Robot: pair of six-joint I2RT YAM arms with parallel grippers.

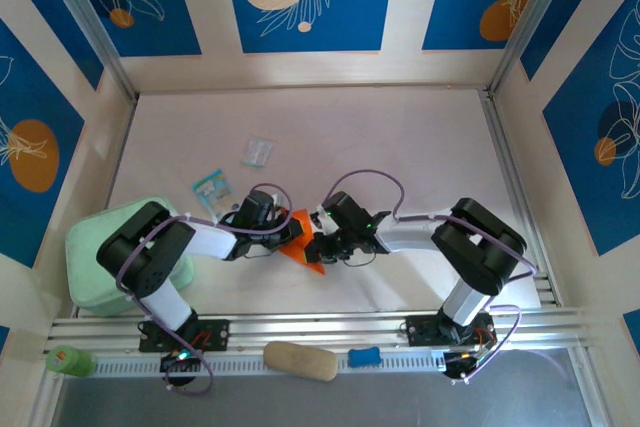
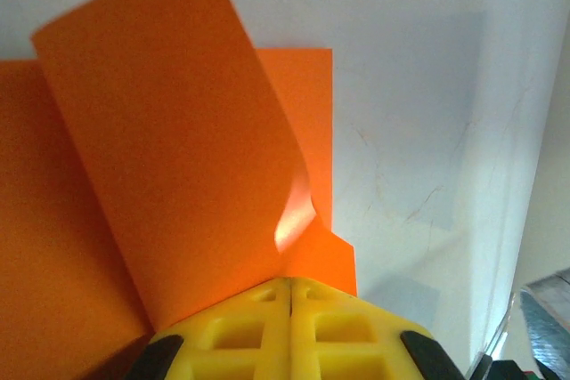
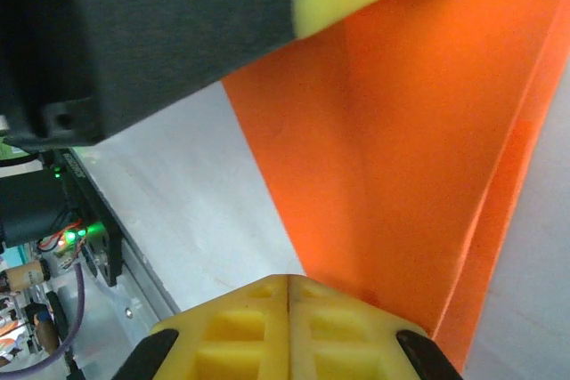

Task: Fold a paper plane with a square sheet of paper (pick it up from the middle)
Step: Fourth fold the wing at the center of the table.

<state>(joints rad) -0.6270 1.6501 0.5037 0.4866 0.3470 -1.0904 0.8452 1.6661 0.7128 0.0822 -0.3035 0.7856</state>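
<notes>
The square sheet of paper (image 1: 304, 250) is bright orange and partly folded, and it lies near the table's front middle between my two grippers. In the left wrist view a large flap of the paper (image 2: 169, 149) stands up from a flatter layer. It curls at a crease that runs into my left gripper (image 2: 290, 284), whose yellow fingers are shut on that fold. In the top view, my left gripper (image 1: 283, 231) is on the paper's left. My right gripper (image 3: 289, 278) is shut, its tips at the right edge of the paper (image 3: 401, 157). I cannot tell whether that edge is pinched.
A mint green pad (image 1: 98, 257) sits at the left edge. A blue-and-white packet (image 1: 210, 185) and a clear wrapper (image 1: 258, 152) lie behind the left arm. On the front rail (image 1: 320, 327) rest a tan block (image 1: 300, 360), a small blue piece (image 1: 364, 356) and a green object (image 1: 68, 360).
</notes>
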